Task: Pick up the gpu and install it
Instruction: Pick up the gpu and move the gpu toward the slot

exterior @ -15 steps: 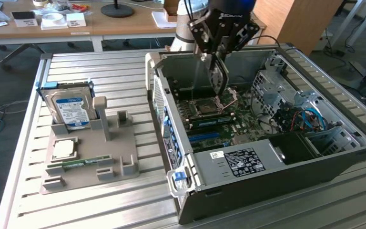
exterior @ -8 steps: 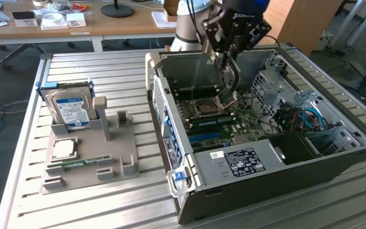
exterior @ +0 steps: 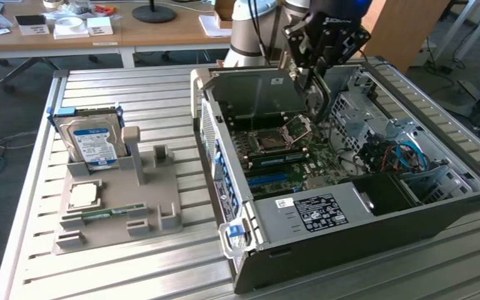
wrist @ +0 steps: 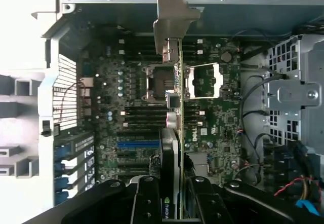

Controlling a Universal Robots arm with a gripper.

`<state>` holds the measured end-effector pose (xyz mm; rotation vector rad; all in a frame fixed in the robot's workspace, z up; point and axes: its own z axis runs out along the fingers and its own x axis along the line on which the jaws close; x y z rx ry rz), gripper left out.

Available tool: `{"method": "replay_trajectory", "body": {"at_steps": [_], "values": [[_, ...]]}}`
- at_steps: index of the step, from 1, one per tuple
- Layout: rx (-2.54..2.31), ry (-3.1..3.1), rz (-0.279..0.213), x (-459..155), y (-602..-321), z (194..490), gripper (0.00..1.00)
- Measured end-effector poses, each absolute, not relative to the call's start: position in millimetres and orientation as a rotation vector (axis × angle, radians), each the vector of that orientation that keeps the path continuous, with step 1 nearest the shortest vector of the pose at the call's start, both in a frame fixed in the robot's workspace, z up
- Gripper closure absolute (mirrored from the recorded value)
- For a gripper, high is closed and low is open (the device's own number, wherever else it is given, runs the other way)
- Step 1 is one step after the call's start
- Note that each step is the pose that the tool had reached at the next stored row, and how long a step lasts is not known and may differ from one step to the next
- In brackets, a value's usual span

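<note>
The gpu (wrist: 174,133) is seen edge-on in the wrist view, a thin green board with a dark face and a silver end bracket (wrist: 172,19). My gripper (wrist: 174,188) is shut on it, with black fingers (wrist: 144,196) on either side. In the exterior view the gripper (exterior: 317,65) hangs over the open computer case (exterior: 349,212). There the gpu (exterior: 314,100) points down inside the case above the motherboard (exterior: 294,156), near the processor socket (exterior: 272,140). I cannot tell whether the card touches the board.
A grey holder tray (exterior: 115,212) lies at the exterior view's left with a blue-labelled hard drive (exterior: 92,140), a processor chip (exterior: 85,195) and a memory stick (exterior: 105,214). Drive cages and blue cables (exterior: 402,156) fill the case's right side. Desks stand behind.
</note>
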<state>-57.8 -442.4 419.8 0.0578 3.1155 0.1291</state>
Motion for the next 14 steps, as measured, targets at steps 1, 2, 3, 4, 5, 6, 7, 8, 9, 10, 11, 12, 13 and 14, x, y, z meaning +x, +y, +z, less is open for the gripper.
{"method": "replay_trajectory", "body": {"at_steps": [1,2,3,4,5,6,7,8,9,10,11,12,13,14], "values": [[0.058,3.115,0.129,-55.1,-442.4,419.8,0.73],[0.058,3.116,0.129,-52.4,-442.4,419.8,0.73],[0.058,3.115,0.129,-49.7,-442.4,419.8,0.73],[0.058,3.116,0.129,-47.0,-442.4,419.9,0.73],[0.058,3.116,0.129,-44.6,-442.4,419.8,0.73],[0.058,3.116,0.129,-42.0,-442.4,419.8,0.73],[0.058,3.115,0.129,-39.3,-442.4,419.8,0.73],[0.058,3.115,0.129,-36.3,-442.4,419.8,0.73],[0.058,3.115,0.129,-33.4,-442.4,419.8,0.73],[0.058,3.116,0.129,-30.5,-442.4,419.8,0.73],[0.058,3.115,0.129,-27.5,-442.4,419.9,0.73],[0.058,3.115,0.129,-24.4,-442.5,419.8,0.73],[0.058,3.115,0.129,-21.4,-442.4,419.8,0.73],[0.058,3.116,0.129,-18.1,-442.4,419.9,0.73]]}}
